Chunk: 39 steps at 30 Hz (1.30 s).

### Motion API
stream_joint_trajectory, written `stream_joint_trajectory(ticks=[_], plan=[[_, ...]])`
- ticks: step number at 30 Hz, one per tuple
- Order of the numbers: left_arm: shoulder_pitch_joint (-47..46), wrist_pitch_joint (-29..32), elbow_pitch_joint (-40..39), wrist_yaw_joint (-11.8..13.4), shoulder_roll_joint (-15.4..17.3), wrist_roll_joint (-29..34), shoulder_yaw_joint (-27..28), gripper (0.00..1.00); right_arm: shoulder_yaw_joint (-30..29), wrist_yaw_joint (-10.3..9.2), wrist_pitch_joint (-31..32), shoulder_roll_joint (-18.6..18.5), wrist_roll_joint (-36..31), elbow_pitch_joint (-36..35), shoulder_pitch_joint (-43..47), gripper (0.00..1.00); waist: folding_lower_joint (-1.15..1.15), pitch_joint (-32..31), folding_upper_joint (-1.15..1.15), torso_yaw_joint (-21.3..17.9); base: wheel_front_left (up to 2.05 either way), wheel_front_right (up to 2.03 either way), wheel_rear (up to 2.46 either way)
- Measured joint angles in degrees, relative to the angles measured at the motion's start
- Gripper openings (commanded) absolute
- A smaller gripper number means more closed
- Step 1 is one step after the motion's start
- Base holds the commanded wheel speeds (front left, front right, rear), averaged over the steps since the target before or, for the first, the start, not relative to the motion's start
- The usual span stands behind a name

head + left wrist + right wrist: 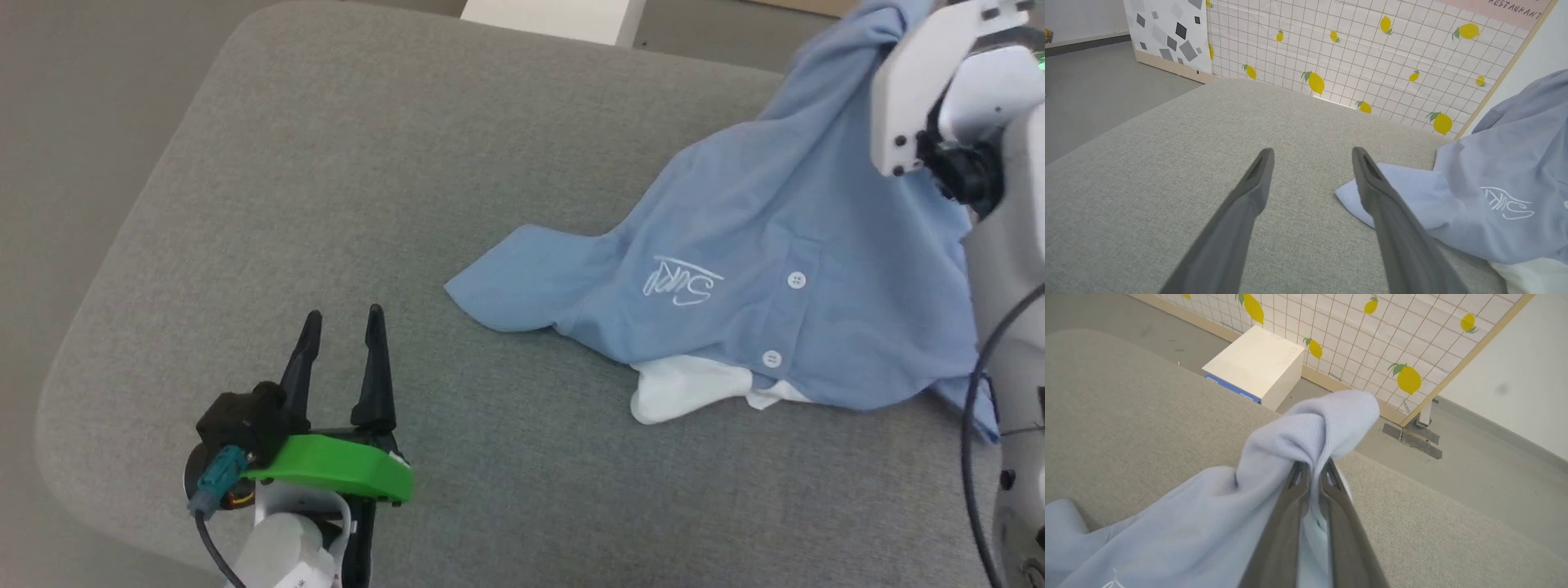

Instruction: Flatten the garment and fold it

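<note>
Now the light blue short-sleeved polo shirt (759, 245) with its white collar lies crumpled on the grey woven cushion (367, 163). One bunched fold is raised above that cushion, pinched tight in the right gripper (1312, 467). The left gripper (343, 318) hangs over the cushion, jaws wide and empty.

The grey cushion (326, 163) is lying bare across its left and near parts, giving a gripper open passage there. The garment (775, 269) is draping over the right side and rising toward the far right corner, where the right gripper (1312, 469) is pinching a bunch of it, so that side is blocked. The left gripper (343, 322), fingers spread, is hovering over bare cushion, a sleeve tip lying ahead to its right. The pale right arm (1004, 245) is crowding the right edge. Beyond the far edge a white box (1257, 363) is standing before a lemon-patterned screen (1372, 53).
</note>
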Motion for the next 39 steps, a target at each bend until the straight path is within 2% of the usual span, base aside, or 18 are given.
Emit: stream_joint_trajectory(ticks=[1, 5, 11, 15, 21, 24, 29, 34, 39], plan=[[0.0, 0.0, 0.2, -0.1, -0.2, 0.1, 0.0, 1.0, 0.0, 0.0, -0.7, 0.3, -0.6, 1.5, -0.2, 1.0, 0.0, 0.1, 0.0, 0.3, 0.0, 0.0, 0.0], [0.0, 0.0, 0.9, -0.3, -0.5, 0.9, 0.4, 1.0, 0.0, 0.0, -6.2, 1.5, -0.3, 5.1, -0.2, 1.0, 0.0, -0.2, 0.0, 0.7, 0.0, 0.0, 0.0], [0.7, 0.0, 1.2, -0.5, -0.2, 1.5, 2.1, 1.0, -0.6, 0.0, -20.5, 2.5, 4.6, 4.3, 3.8, 1.0, 0.0, -2.1, 0.0, -0.8, 0.0, 0.0, 0.0], [1.9, 0.0, 1.2, -0.5, 0.1, 1.5, 2.9, 1.0, -2.0, 0.0, -28.2, 2.7, 7.3, 2.6, 12.2, 1.0, 0.0, -4.3, 0.0, -2.7, 0.0, 0.0, 0.0], [4.7, 0.0, 0.8, 0.2, 0.4, 1.5, 4.1, 1.0, -7.7, 0.0, -32.8, 3.9, 7.4, -2.1, 27.7, 1.0, 0.0, -7.0, 0.0, -6.5, 0.0, 0.0, 0.0], [5.9, 0.0, 0.6, 0.6, 0.3, 1.4, 4.2, 1.0, -10.4, 0.0, -32.4, 5.2, 7.3, -4.9, 34.9, 1.0, 0.0, -8.1, 0.0, -8.3, 0.0, 0.0, 0.0], [7.8, 0.0, -0.1, 1.0, 0.2, 1.1, 4.3, 1.0, -11.1, 0.0, -24.3, 6.5, 6.5, -8.0, 41.3, 1.0, 0.0, -9.3, 0.0, -11.0, 0.0, 0.0, 0.0], [7.9, 0.0, -0.6, 1.0, -0.1, 1.1, 3.7, 1.0, -11.2, 0.0, -13.9, 5.6, 3.9, -8.7, 40.0, 1.0, 0.0, -9.2, 0.0, -11.9, 0.0, 0.0, 0.0], [7.7, 0.0, -0.4, 1.0, -0.3, 1.0, 3.1, 1.0, -9.0, 0.0, -8.7, 3.7, 1.4, -6.6, 35.8, 1.0, 0.0, -8.0, 0.0, -11.0, 0.0, 0.0, 0.0]])
